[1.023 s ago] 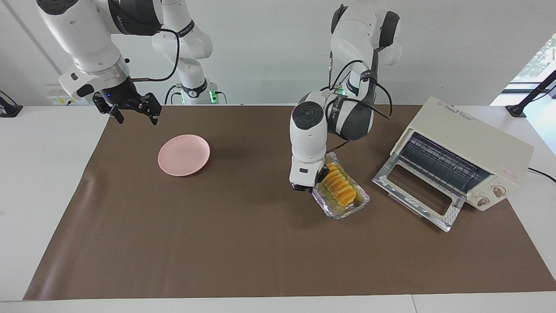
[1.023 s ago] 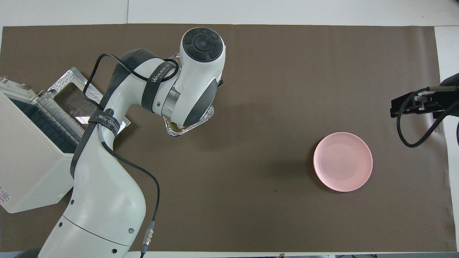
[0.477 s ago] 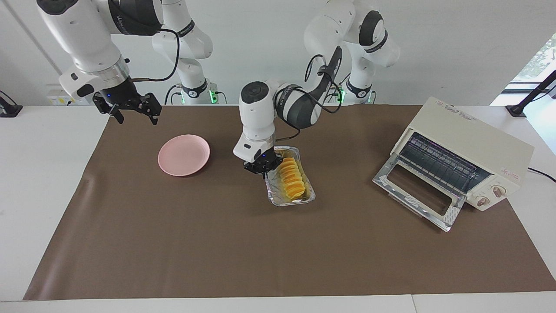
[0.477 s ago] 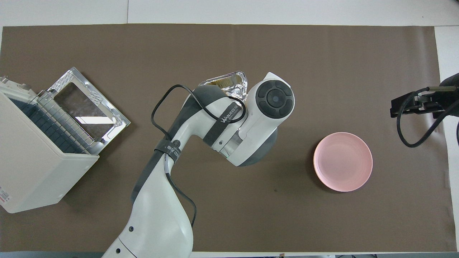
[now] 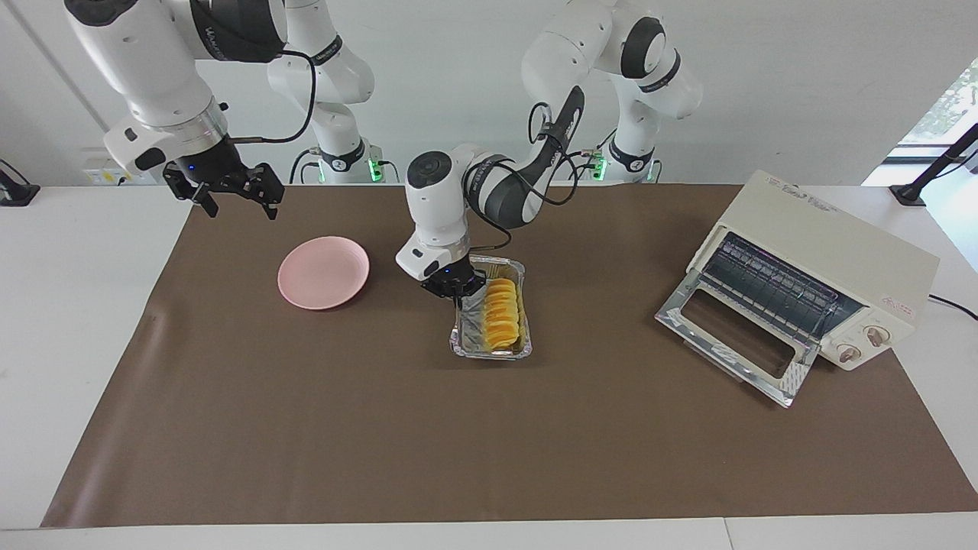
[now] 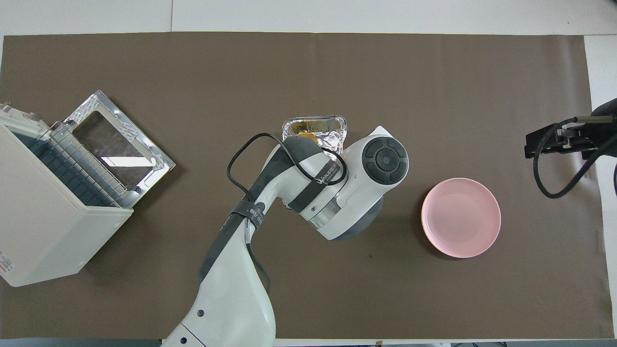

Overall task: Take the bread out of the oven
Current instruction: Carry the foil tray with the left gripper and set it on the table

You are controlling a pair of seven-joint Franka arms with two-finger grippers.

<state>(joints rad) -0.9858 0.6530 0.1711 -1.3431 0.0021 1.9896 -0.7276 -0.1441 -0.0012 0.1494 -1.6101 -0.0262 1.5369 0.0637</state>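
Note:
The bread, a ridged golden-yellow loaf, lies in a silver foil tray at mid-table, outside the oven. My left gripper is shut on the tray's rim at the long side facing the right arm. I cannot tell whether the tray rests on the mat or hangs just above it. In the overhead view the left arm covers the gripper and most of the tray. The cream oven stands at the left arm's end of the table, its glass door dropped open and its rack bare. My right gripper waits open in the air near the right arm's end.
A pink plate sits on the brown mat between the tray and the right arm's end; it also shows in the overhead view. The oven's open door juts out over the mat toward mid-table.
My left gripper has carried the foil tray with the bread away from the oven's door to mid-table, toward the pink plate, and turned it. The right arm has not moved.

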